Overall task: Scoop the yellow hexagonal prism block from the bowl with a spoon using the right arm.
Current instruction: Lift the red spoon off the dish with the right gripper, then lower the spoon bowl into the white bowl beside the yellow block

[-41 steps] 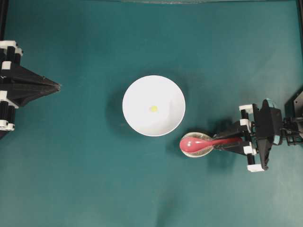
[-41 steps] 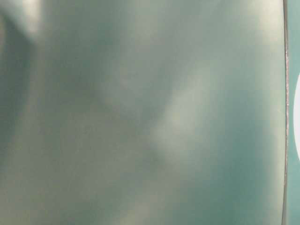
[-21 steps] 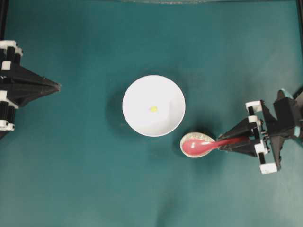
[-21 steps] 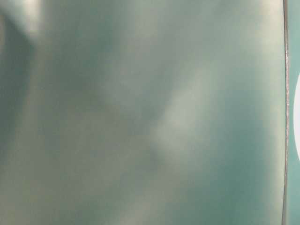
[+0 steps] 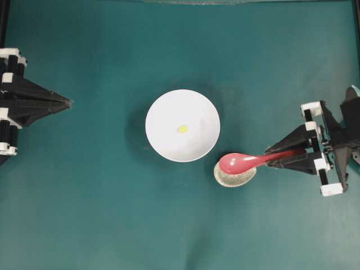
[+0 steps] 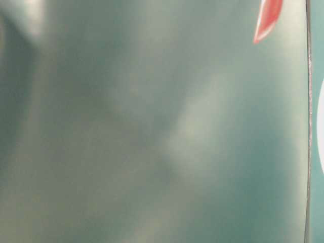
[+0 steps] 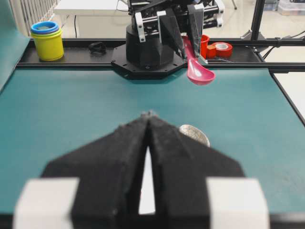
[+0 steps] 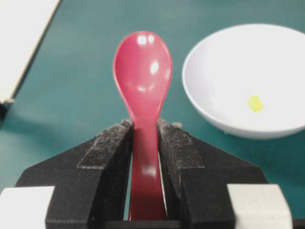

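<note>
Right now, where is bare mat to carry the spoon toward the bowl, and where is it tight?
Bare mat lies between the left gripper and the bowl, and across the whole top and bottom strips. It is crowded at the bowl's lower right: the spoon rest sits close by the rim, with the spoon, held in the right gripper, above it.

The table-level view is showing mostly blur; the spoon (image 6: pixel 267 19) is being cut off by its top edge, and a white sliver at the right edge is perhaps the bowl (image 6: pixel 321 126).
</note>
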Robot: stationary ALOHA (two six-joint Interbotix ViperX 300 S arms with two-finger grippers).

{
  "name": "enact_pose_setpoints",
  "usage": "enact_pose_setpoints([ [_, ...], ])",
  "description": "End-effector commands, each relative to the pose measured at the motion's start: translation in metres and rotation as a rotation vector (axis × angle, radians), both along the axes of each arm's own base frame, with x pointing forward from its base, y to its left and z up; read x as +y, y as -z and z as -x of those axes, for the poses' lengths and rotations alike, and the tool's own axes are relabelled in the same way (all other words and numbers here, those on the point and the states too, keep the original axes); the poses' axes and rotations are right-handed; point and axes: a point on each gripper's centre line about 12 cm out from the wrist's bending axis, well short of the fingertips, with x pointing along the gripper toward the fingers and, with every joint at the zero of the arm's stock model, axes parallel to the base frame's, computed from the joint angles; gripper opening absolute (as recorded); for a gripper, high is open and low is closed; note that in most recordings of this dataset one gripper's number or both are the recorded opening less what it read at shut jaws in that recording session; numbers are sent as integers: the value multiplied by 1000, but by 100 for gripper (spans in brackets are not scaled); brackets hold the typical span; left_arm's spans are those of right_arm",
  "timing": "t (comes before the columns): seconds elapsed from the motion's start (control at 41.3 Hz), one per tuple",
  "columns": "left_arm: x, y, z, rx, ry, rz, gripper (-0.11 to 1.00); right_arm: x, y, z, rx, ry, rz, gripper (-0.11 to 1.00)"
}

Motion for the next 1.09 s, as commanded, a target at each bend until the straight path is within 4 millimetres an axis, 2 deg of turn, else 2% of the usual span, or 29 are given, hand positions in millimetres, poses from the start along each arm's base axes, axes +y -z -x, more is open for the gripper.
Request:
enact_pose_setpoints([
  [0.0, 0, -10, -3, -28, -1, -3, 0, -3, -13, -7, -2, 10, -8, 25],
  [0.388, 0, -11, -3, -38, 1, 9, 0, -14, -9, -23, 134, 40, -4, 25],
  [1.066, 0, -8, -4, -31, 1, 11, 0, -59, -9, -71, 328, 166, -35, 25],
])
